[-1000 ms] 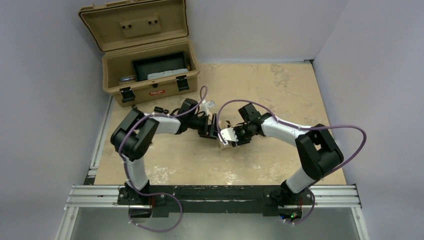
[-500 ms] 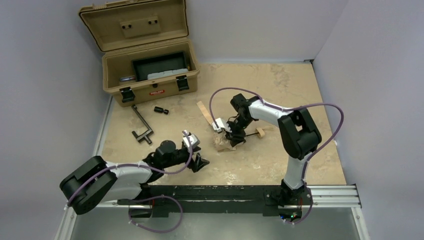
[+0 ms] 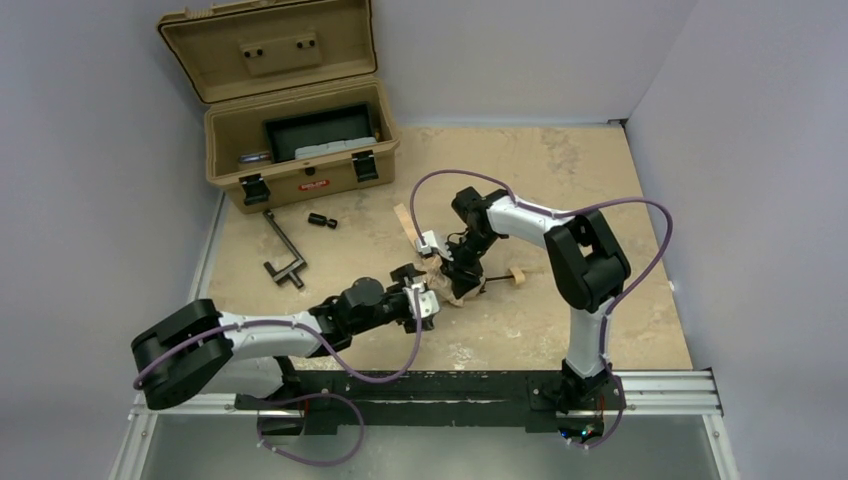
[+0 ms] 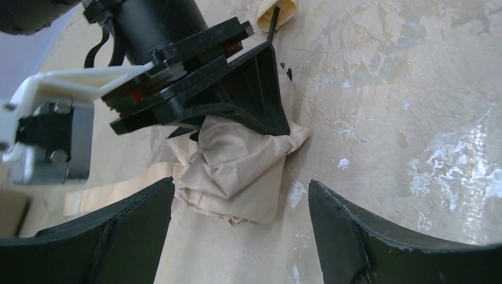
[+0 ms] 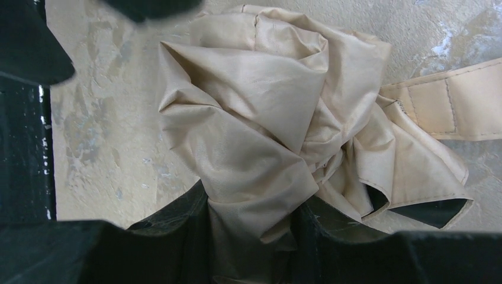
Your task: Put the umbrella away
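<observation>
1. A beige, marbled table [image 3: 560,170] sits between plain grey walls [image 3: 100,200].
2. A tan hard case [image 3: 300,180] stands at the far left corner, lid raised, with a dark tray [image 3: 320,128] inside.
3. In front of the case lie a dark metal crank [image 3: 283,250] and, near it, a small dark cylinder [image 3: 320,220], both well apart from the arms.
4. The umbrella [image 5: 254,106] lies near the middle of the table as a crumpled bundle of tan fabric.
5. Its pale wooden handle [image 3: 518,275] points to the right, joined to the bundle by a thin dark shaft [image 3: 495,278].
6. A tan stitched strap [image 5: 450,106] trails from the bundle flat on the table.
7. The right gripper [image 5: 254,225] reaches down from the far side and pinches a fold of the fabric between its closed fingers.
8. The left arm lies low across the table from the near left.
9. The left gripper [image 4: 241,188] has its fingers spread wide, above the table just to the left of the bundle; the finger on the right side of the left wrist view is still short of the fabric, but I cannot tell whether the other one touches it.
</observation>
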You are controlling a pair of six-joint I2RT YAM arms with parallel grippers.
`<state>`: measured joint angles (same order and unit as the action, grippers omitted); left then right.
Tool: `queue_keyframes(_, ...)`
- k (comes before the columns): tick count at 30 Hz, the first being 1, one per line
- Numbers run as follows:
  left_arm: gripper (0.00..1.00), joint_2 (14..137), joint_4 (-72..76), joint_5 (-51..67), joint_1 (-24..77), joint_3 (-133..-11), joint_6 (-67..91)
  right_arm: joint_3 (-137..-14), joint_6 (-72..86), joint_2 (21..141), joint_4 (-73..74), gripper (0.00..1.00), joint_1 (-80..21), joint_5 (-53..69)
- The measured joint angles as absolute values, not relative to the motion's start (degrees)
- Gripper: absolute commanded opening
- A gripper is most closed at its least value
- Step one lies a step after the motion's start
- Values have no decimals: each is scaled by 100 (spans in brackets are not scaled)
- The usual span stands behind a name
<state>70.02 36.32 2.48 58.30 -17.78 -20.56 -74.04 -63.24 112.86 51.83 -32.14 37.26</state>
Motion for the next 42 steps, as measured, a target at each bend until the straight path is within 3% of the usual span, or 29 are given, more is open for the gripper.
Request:
queue_keyframes(17, 80, 8908, 2808, 148, 5896, -3009, -3518, -7465, -6084, 11349, 5210, 1, -3273, 3876)
queue_keyframes(20, 68, 9183, 2919, -45, 5894, -3151, -3535, -7461, -6108, 11349, 5207, 5, -3242, 3942)
queue_keyframes(21, 61, 9240, 2965, -106, 5878, -3177, -3522, -7461, -6106, 11351, 5201, 9, -3218, 3992)
queue_keyframes(24, 22, 9384, 3035, -176, 5870, -3205, -3330, -7422, -6097, 11319, 5135, 20, -3175, 4095)
queue_keyframes(28, 0, 9476, 2956, -108, 5870, -3288, -3081, -7358, -6099, 11163, 5052, 44, -3216, 3992)
queue_keyframes(31, 0, 9531, 2989, -71, 5892, -3291, -3035, -7303, -5892, 11091, 4967, 58, -3142, 4029)
queue_keyframes(34, 0, 9603, 3063, 32, 5881, -3306, -2860, -7247, -5763, 10892, 4840, 65, -3020, 4069)
queue_keyframes(42, 0, 9797, 3238, 1243, 5247, -3430, -1857, -7382, -6173, 9690, 4530, 68, -2211, 4626)
